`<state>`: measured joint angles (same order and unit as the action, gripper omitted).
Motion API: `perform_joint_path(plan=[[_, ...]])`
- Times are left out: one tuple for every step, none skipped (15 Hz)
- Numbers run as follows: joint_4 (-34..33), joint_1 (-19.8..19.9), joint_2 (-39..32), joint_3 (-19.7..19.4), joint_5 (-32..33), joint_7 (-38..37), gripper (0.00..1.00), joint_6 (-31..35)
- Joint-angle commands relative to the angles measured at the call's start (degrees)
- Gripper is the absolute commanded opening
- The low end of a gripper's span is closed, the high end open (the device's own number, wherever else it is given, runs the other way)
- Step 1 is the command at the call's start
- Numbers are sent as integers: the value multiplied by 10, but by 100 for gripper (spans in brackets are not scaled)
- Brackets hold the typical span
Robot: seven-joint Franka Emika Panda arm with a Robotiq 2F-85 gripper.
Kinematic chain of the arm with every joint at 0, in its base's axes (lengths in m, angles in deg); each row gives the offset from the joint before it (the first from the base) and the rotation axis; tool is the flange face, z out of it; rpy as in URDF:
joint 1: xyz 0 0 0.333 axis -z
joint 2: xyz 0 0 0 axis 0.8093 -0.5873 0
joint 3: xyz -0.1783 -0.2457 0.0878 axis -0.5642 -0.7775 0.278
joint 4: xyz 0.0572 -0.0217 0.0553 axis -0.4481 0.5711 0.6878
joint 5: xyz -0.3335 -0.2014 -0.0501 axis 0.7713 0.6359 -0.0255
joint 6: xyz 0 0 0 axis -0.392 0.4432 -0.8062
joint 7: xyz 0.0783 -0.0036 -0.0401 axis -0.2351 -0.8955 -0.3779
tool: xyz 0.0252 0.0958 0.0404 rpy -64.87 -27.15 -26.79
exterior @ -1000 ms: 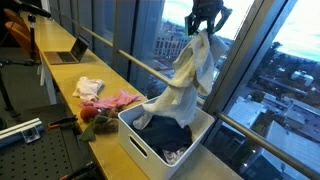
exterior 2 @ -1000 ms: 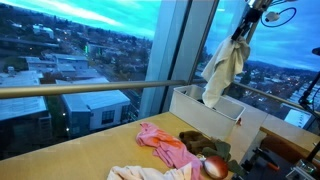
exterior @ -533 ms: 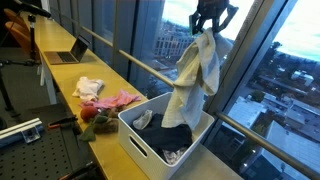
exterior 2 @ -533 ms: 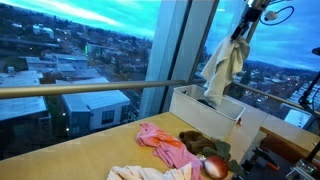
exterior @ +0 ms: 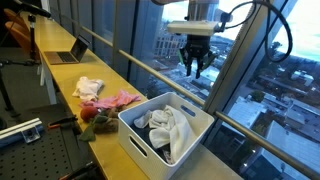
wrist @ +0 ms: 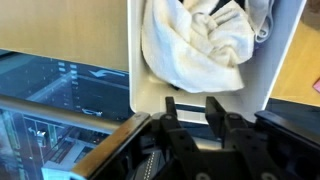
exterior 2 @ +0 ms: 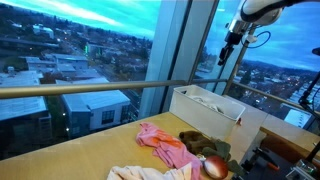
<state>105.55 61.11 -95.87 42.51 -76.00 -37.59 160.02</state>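
My gripper (exterior: 191, 66) hangs open and empty in the air above the far side of a white plastic basket (exterior: 135, 146). A cream white cloth (exterior: 170, 130) lies crumpled inside the basket on top of darker clothes. In the wrist view the gripper (wrist: 196, 108) comes in from the bottom, its two dark fingers apart with nothing between them, and the white cloth (wrist: 195, 45) lies in the basket (wrist: 137, 60) below. In an exterior view the gripper (exterior 2: 226, 57) is high above the basket (exterior 2: 205, 108), near the window.
On the wooden table (exterior: 60, 75) lie a pink cloth (exterior: 115, 100), a white cloth (exterior: 90, 87), a dark green cloth (exterior 2: 205, 145) and a red ball (exterior 2: 213, 167). A laptop (exterior: 68, 55) sits further back. A metal railing (exterior: 135, 62) and window glass stand right behind the basket.
The gripper held the white cloth hanging above the basket. It has opened, the cloth has dropped into the basket, and the gripper is empty and clearly lower.
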Motion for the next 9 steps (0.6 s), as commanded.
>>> perform_joint_path(plan=[[47, -17, 13, 28, -14, 2, 68, 22], [66, -28, 11, 38, -13, -3, 77, 32], [85, -40, 6, 48, -10, -11, 83, 43], [101, -49, 1, 57, -12, -12, 92, 49], [118, -62, -11, 64, -8, -20, 98, 61], [132, -72, -21, 70, -8, -26, 100, 69], [142, -80, -31, 75, -8, -30, 100, 74], [152, -90, -47, 78, -6, -38, 100, 84], [158, -97, -58, 81, -5, -40, 100, 87]])
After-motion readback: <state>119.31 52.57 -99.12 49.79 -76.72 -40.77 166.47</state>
